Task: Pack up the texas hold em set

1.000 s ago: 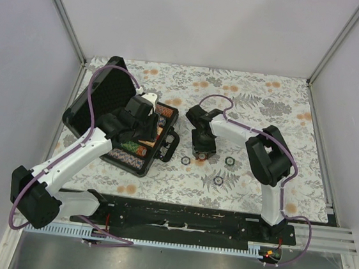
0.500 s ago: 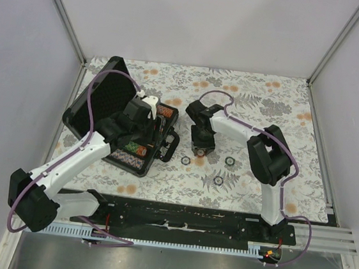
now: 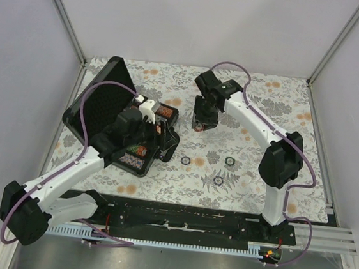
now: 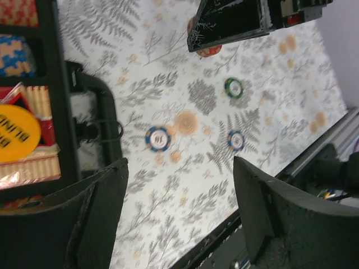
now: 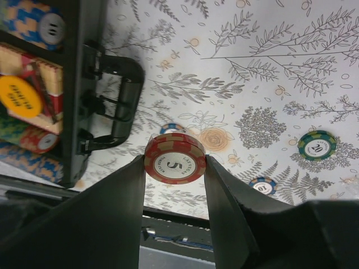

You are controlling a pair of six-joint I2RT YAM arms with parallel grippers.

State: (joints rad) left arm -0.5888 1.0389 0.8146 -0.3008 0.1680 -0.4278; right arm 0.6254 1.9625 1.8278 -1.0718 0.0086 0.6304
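The black briefcase (image 3: 139,164) lies open at the left, its lid (image 3: 103,97) upright and rows of coloured chips in the tray. A yellow disc (image 5: 21,96) lies on the reddish card deck (image 5: 47,78) inside. My right gripper (image 3: 200,124) is raised over the table right of the case. It is shut on a red "5" chip (image 5: 175,161), which also shows in the left wrist view (image 4: 208,51). My left gripper (image 3: 161,140) hangs open and empty over the case handle (image 4: 98,115). Three loose chips lie on the table: blue (image 3: 186,161), green (image 3: 230,160), blue (image 3: 218,179).
The floral table is boxed in by white walls at the back and sides. A black rail (image 3: 190,216) runs along the near edge. In the left wrist view the loose chips are blue (image 4: 158,138), blue (image 4: 235,140) and green (image 4: 234,87).
My right gripper rose from the table with the red chip and moved toward the far side. My left gripper shifted right, from over the tray to the handle edge.
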